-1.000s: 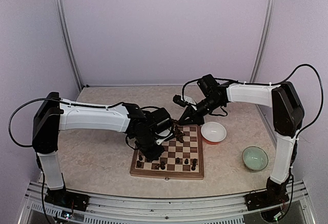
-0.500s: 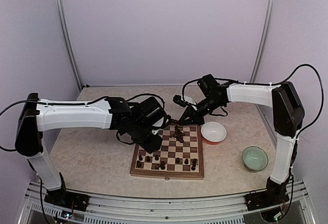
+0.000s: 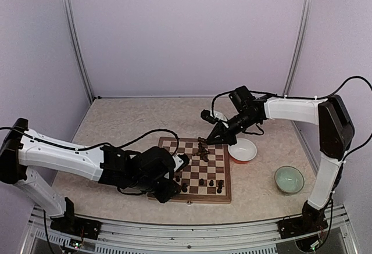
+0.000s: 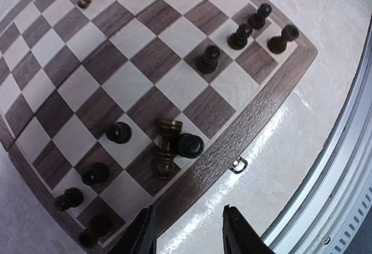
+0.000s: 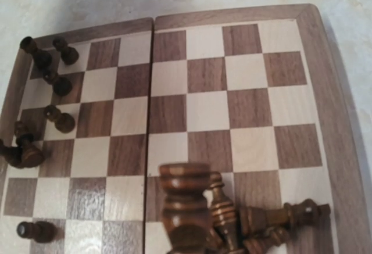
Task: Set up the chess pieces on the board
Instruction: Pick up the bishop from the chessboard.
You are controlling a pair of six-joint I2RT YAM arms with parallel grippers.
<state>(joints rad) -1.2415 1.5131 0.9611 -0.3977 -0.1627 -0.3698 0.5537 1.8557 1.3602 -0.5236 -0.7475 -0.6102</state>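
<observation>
On mottled beige desk (image 3: 116, 123): wooden chessboard (image 3: 216, 164) at front centre; white bowl (image 3: 242, 149) just beside its far right corner; pale green bowl (image 3: 289, 179) further right, apart.

One board (image 3: 189, 198) carries ten separate chess pieces (image 4: 208, 58) plus a heap (image 3: 202, 148) too tangled to count, and two bowls, one white (image 3: 242, 149) and one green (image 3: 289, 179), sit on the counter (image 3: 116, 126).

Stretches the white-and-black left arm (image 3: 64, 152) low and forward, black two-finger left gripper (image 4: 189, 233) parted; reaches the matching right arm (image 3: 290, 107) inward, right gripper (image 3: 204, 142) closed.
</observation>
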